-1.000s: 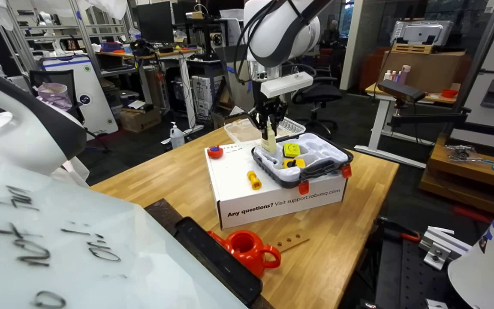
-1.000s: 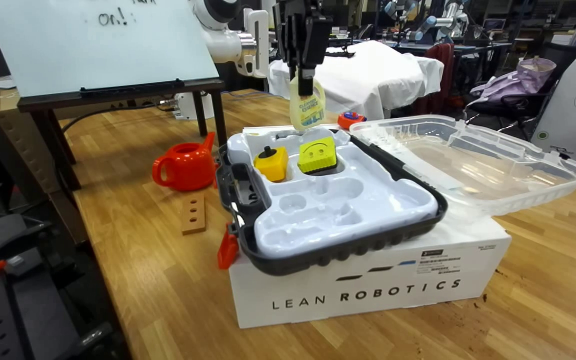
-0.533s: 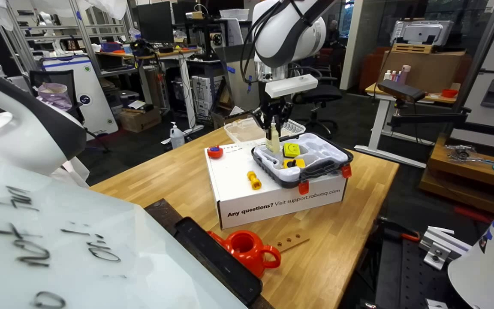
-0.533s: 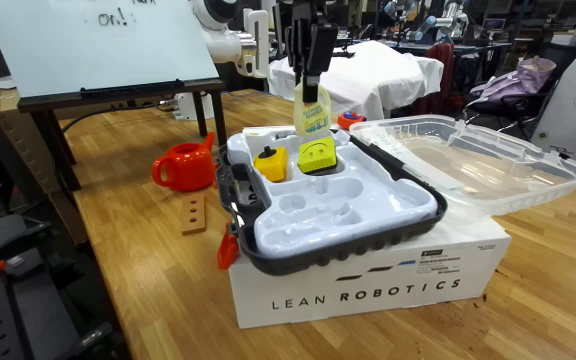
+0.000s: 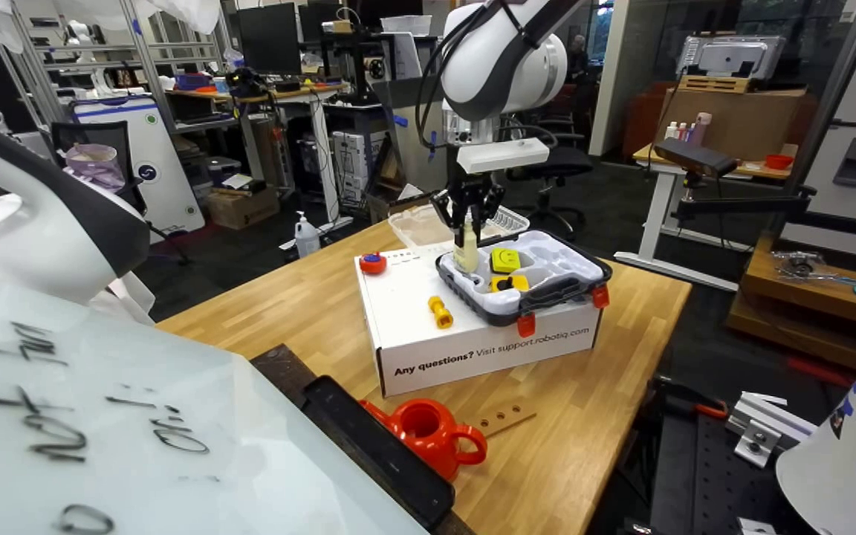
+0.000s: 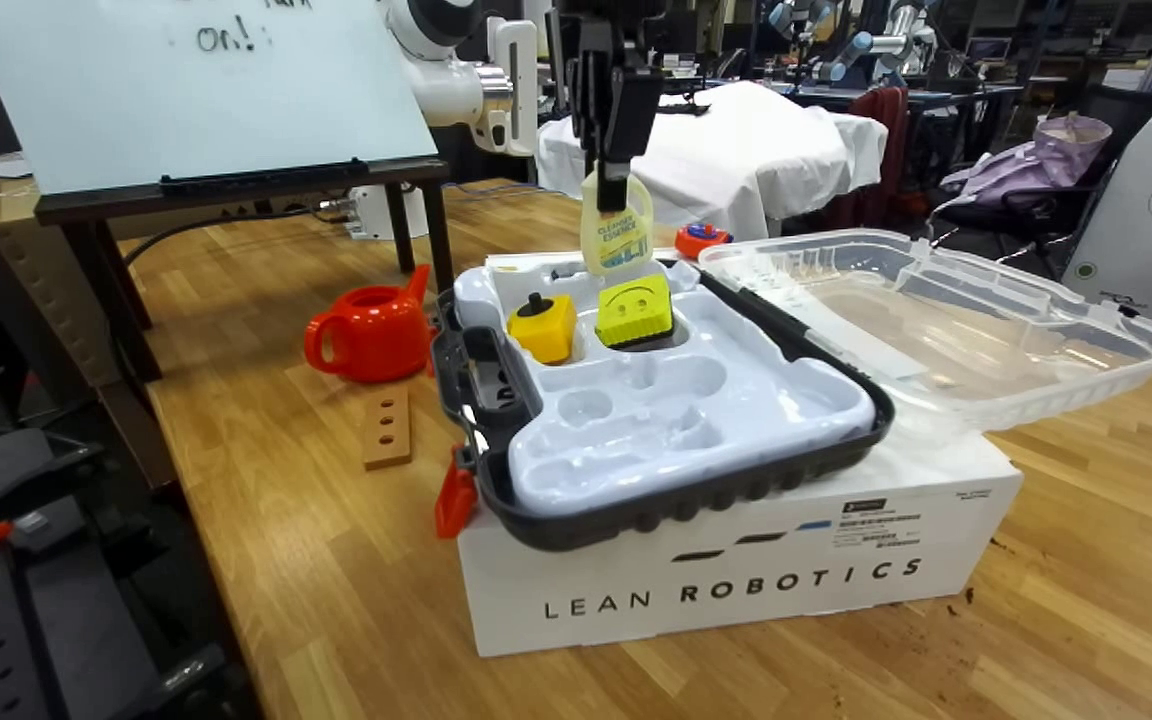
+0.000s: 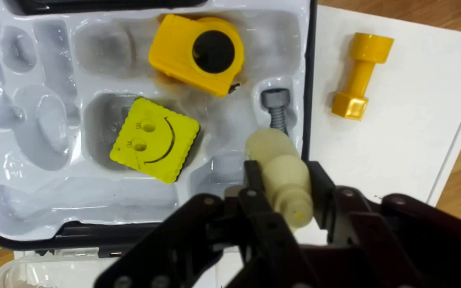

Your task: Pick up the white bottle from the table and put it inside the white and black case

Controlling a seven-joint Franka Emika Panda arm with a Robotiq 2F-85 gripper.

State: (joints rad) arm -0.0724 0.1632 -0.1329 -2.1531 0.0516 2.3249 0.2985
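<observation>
The case is black-rimmed with a glossy white moulded inside [image 6: 786, 400]. It lies open on the white cardboard box [image 6: 716, 600] and also shows in an exterior view [image 5: 562, 253] and the wrist view [image 7: 134, 196]. The bottle is pale yellowish white with a label [image 6: 619, 240] and stands roughly upright in my gripper [image 6: 614, 195]. In the wrist view my gripper [image 7: 288, 176] has a finger on each side of the bottle [image 7: 272, 146]. The bottle's base is over the case's corner compartment, beside a grey screw [image 7: 276, 104]. I cannot tell whether it touches the case.
A yellow tape measure [image 7: 174, 48] and a smiling yellow sponge [image 7: 154, 140] lie in the case. The clear lid [image 6: 986, 320] hangs open. A yellow bolt [image 5: 440, 312] and red tape measure [image 5: 373, 263] lie on the box. A red pot [image 6: 376, 335] stands on the table.
My gripper and the bottle shifted a little sideways, then back, and the bottle is slightly lower over the case than a second ago. The case and its contents have not moved.
</observation>
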